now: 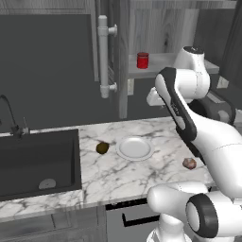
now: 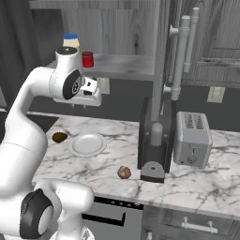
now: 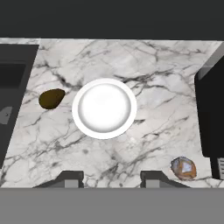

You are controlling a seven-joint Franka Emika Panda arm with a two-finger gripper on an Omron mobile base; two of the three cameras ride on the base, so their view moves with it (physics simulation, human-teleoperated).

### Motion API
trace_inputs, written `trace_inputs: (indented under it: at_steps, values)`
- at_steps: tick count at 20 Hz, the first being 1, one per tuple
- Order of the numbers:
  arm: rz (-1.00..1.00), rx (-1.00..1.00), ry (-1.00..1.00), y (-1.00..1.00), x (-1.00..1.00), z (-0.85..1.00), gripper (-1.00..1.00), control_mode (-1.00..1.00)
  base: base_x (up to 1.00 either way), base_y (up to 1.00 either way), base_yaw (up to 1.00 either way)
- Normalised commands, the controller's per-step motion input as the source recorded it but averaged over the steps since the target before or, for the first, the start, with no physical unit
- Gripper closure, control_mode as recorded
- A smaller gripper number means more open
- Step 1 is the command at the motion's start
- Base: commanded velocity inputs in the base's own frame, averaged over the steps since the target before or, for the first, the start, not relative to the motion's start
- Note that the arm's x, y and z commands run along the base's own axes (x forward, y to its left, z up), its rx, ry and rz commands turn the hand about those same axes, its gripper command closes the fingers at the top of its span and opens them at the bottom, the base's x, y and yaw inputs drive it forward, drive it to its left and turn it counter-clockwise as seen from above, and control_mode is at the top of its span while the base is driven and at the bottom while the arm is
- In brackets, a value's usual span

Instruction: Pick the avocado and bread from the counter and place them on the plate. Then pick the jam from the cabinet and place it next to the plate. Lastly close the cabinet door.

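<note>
Gripper (image 3: 111, 177), jaws wide open & empty, poised high over plate (image 3: 104, 108) w/ avocado (image 3: 51, 98) beside plate's sink-side rim & bread (image 3: 183, 168) apart nr counter (image 3: 144, 61) front edge, presumably surveying targets; jam (image 1: 142, 60) on shelf of cabinet (image 1: 163, 23), door open.

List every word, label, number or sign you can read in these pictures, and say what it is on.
No readable text anywhere.
jam: plain red jar, no label to be seen.
blue-lidded jar on the shelf: no label legible.
toaster: no brand or markings legible.
plate, avocado, bread: bare of print.
</note>
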Motion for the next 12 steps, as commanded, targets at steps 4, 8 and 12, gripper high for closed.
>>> trace_inputs:
  at_steps: [4, 8, 12]
  values:
    - [0.00, 0.00, -0.03, 0.00, -0.09, 0.00, -1.00, -1.00, 0.00, 0.00, 0.00]
    - [-0.02, 0.00, -0.04, -0.08, -0.34, -0.08, -1.00, -1.00, 0.00, 0.00, 0.00]
    - [-0.06, 0.01, 0.00, -0.26, -0.49, -0.33, -1.00, -1.00, 0.00, 0.00, 0.00]
